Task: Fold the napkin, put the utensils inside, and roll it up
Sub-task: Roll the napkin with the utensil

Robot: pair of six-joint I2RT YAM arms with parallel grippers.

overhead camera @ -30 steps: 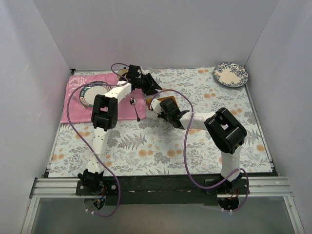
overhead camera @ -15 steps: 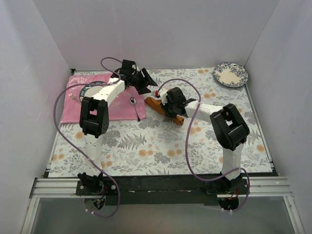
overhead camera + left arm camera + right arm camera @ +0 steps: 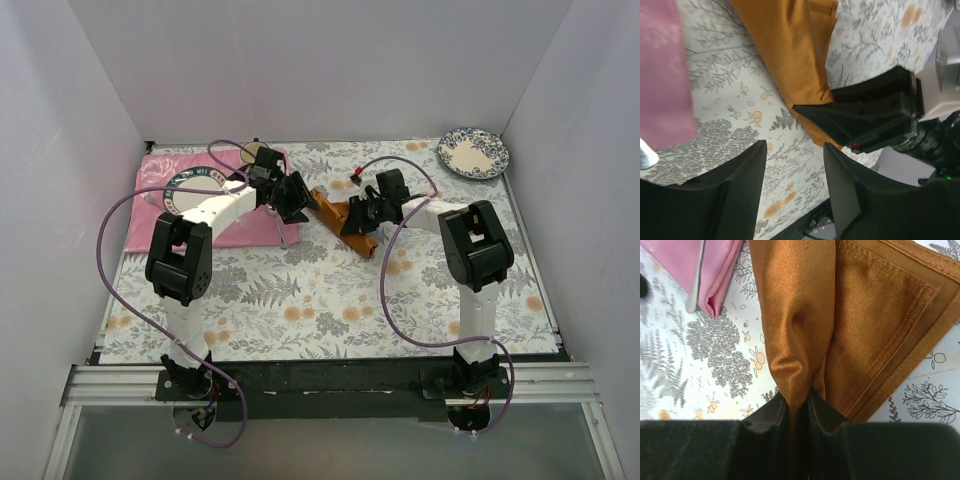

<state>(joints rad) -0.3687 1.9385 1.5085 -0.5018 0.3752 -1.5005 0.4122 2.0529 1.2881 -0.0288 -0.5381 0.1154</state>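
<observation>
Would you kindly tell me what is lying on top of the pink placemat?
A blue-rimmed plate and a slim silver spoon near the edge of the placemat show. The left arm crosses the mat, so anything beneath it is hidden.

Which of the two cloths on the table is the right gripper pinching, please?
The rust-orange napkin: a ridge of its shiny fabric is clamped in the right gripper. The pink placemat lies beside it, ungripped.

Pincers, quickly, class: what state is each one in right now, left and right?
Left pincer: open, nothing between its fingers.
Right pincer: closed, pinching a fold of the napkin.
</observation>
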